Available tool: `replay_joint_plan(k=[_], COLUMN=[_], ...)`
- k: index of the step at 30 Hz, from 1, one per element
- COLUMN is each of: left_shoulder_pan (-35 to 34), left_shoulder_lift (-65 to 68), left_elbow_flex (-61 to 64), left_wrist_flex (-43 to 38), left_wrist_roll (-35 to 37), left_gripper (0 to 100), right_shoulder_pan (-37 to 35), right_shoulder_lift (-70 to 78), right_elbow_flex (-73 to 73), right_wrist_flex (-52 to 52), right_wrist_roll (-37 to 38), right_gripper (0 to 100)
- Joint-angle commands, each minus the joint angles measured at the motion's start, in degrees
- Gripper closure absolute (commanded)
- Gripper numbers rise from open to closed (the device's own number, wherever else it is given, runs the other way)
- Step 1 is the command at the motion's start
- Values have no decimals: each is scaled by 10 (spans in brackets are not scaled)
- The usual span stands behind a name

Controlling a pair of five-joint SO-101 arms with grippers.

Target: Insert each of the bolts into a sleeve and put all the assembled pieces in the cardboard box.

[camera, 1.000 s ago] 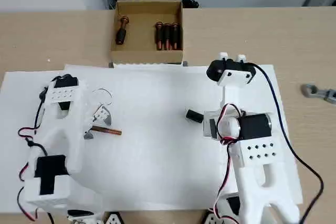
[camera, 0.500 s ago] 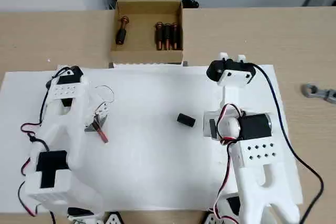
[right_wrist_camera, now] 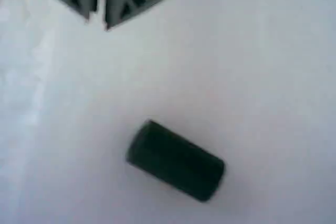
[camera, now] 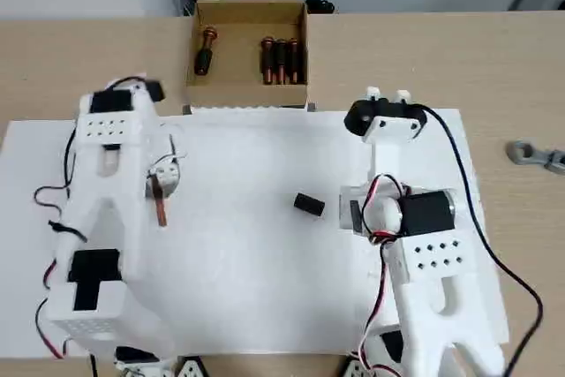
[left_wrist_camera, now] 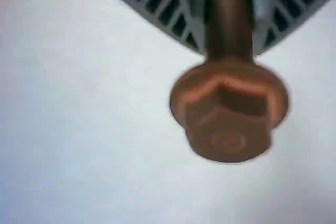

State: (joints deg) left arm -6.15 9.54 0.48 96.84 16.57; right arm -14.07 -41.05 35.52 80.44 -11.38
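Observation:
A copper bolt (camera: pixel 160 203) is clamped by its shank in my left gripper (camera: pixel 162 184), over the left part of the white sheet. In the left wrist view its hex head (left_wrist_camera: pixel 229 114) points at the camera, below the left gripper (left_wrist_camera: pixel 229 19). A black sleeve (camera: pixel 309 205) lies on its side near the sheet's middle. My right gripper (camera: pixel 347 210) sits just right of the sleeve, apart from it. In the right wrist view the sleeve (right_wrist_camera: pixel 176 161) lies free and the right gripper (right_wrist_camera: pixel 101 17) is shut on nothing. The cardboard box (camera: pixel 250 90) at the back holds several assembled pieces (camera: pixel 281 60).
A white sheet (camera: pixel 256 289) covers the table between the arms. A metal tool (camera: pixel 534 156) lies on the bare wood at the far right. Cables trail along both arms. Dark gear stands behind the box.
The left arm swung toward the back with the bolt, which turned from lying crosswise to pointing at the front edge. The sleeve shifted left, away from the right gripper.

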Motion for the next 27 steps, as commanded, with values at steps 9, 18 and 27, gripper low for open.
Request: replay_joint_plan(k=[9,18,27], left_shoulder_pan=[36,40,40], left_shoulder_lift=[-31,-223,-437], left_elbow_flex=[-158,-156,-94], left_wrist_flex=[25,24,20], left_wrist_roll=[-16,-47,-55], left_gripper=[994,994,994], right_shoulder_pan=[-85,-87,-98], right_shoulder_lift=[109,239,370], right_elbow_flex=[-32,-157,-237], right_wrist_flex=[-18,-13,2], right_wrist_roll=[85,148,216], right_gripper=[954,722,795])
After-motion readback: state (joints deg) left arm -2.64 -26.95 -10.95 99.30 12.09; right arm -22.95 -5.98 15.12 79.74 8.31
